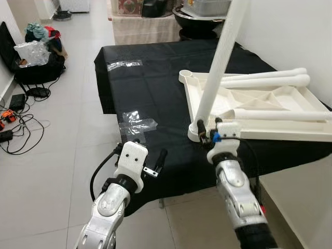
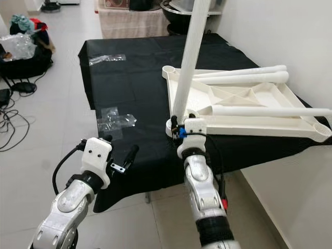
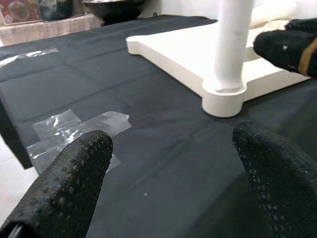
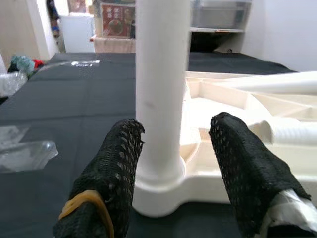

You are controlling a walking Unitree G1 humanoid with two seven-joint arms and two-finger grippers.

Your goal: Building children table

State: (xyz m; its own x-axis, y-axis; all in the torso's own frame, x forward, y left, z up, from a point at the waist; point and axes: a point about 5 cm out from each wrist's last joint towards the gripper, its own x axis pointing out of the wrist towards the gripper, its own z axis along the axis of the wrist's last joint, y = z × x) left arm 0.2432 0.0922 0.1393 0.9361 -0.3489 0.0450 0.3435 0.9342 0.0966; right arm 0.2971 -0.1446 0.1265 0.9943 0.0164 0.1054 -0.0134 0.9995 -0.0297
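Right end effector open just short of upright leg.

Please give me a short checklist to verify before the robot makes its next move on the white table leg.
1. Upright leg seated in the corner socket of the upside-down tabletop: cannot tell how deep.
2. Right gripper around the leg's base: no; fingers open just short of it, not clamped.
3. Left gripper open and apart from the parts: ok.
4. Three other legs lying on the tabletop, not in the way: ok.
5. Tabletop flat on the black cloth: ok.
6. Clear plastic wrap away from the tabletop: ok.
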